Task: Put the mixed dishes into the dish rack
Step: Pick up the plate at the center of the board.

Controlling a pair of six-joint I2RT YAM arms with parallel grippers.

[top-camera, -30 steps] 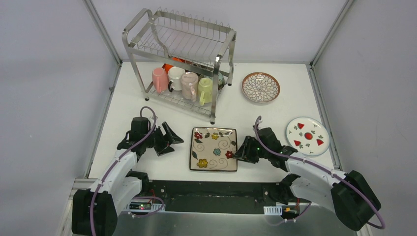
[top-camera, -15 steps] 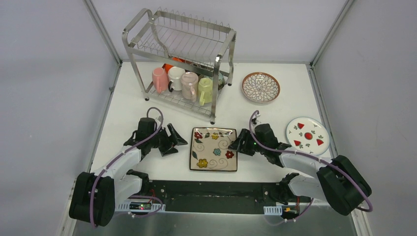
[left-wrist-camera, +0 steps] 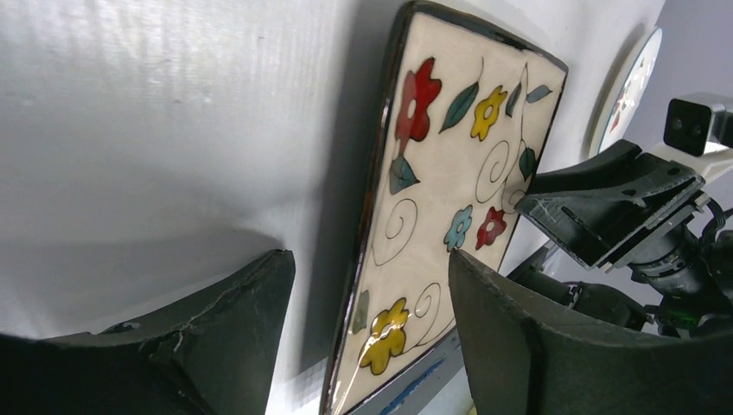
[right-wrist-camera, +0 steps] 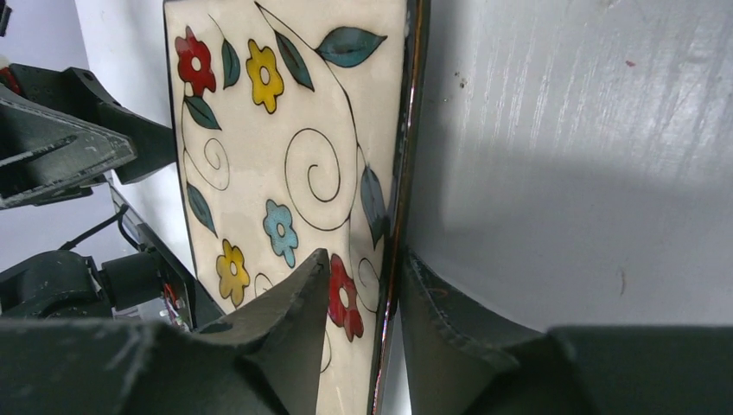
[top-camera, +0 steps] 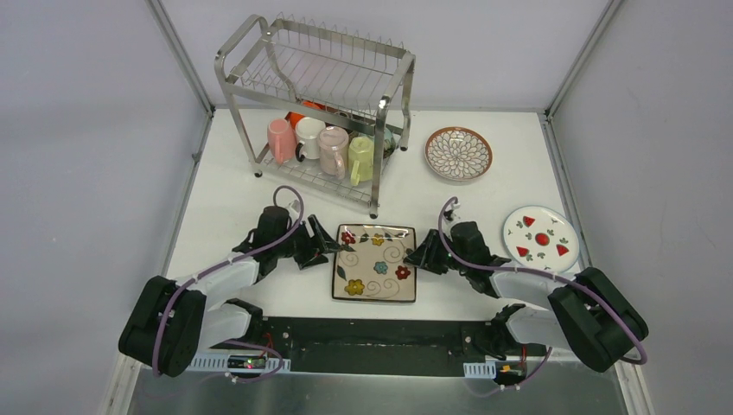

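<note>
**Top external view.** I see the square floral cream plate (top-camera: 375, 262) lying flat on the white table (top-camera: 259, 199), near its front edge and between the two arms. The left gripper (top-camera: 331, 246) meets the plate's left rim. The right gripper (top-camera: 416, 257) meets its right rim. The two-tier shiny steel wire dish rack (top-camera: 379, 164) stands at the far left. A pink mug (top-camera: 279, 138), a white mug (top-camera: 309, 137), a pale pink mug (top-camera: 333, 149) and a yellow-green mug (top-camera: 360, 158) stand in a row on its lower shelf. The round brown-rimmed petal-pattern plate (top-camera: 458, 153) lies to the right of the rack. The round white red-marked plate (top-camera: 541, 239) lies near the right edge, well apart from the rack.

**Left wrist view.** The left gripper (left-wrist-camera: 370, 259) has its jaws wide apart, astride the dark rim of the square floral cream plate (left-wrist-camera: 441, 199). One finger stands over the table (left-wrist-camera: 173, 130) and the other over the plate's painted face. Neither presses the rim. The right gripper (left-wrist-camera: 605, 207) shows at the plate's far side.

**Right wrist view.** The right gripper (right-wrist-camera: 365, 258) has its jaws drawn close about the rim of the square floral cream plate (right-wrist-camera: 294, 156), with one finger over the flowers and one outside on the table (right-wrist-camera: 562, 173). I cannot tell whether they pinch the rim. The left gripper (right-wrist-camera: 69, 147) shows beyond the plate.
</note>
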